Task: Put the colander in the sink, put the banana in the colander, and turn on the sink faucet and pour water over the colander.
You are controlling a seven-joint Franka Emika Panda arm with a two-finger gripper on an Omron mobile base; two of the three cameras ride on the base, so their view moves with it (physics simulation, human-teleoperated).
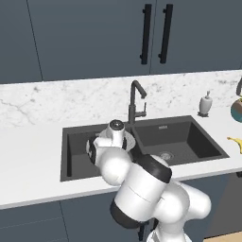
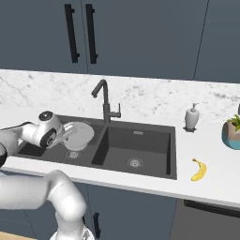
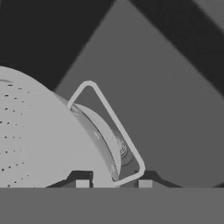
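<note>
The colander (image 3: 39,140) is sitting closest to the hand camera, its perforated wall and one wire handle looming just past the fingertips, with a silver drain showing beyond it. The gripper (image 3: 113,183) is pinching the colander's rim, jaws nearly closed on it, and is holding the bowl tilted over the left basin of the sink (image 2: 140,176). In the right base view the colander (image 2: 78,135) is hanging in that left basin near the divider, seemingly not yet resting flat on the bottom, so the first step looks close to finished but not released. The banana (image 2: 198,169) is lying on the counter well to the right of the sink, untouched. The sink faucet (image 2: 105,101) is standing behind the divider with no water running; both later steps are remaining.
</note>
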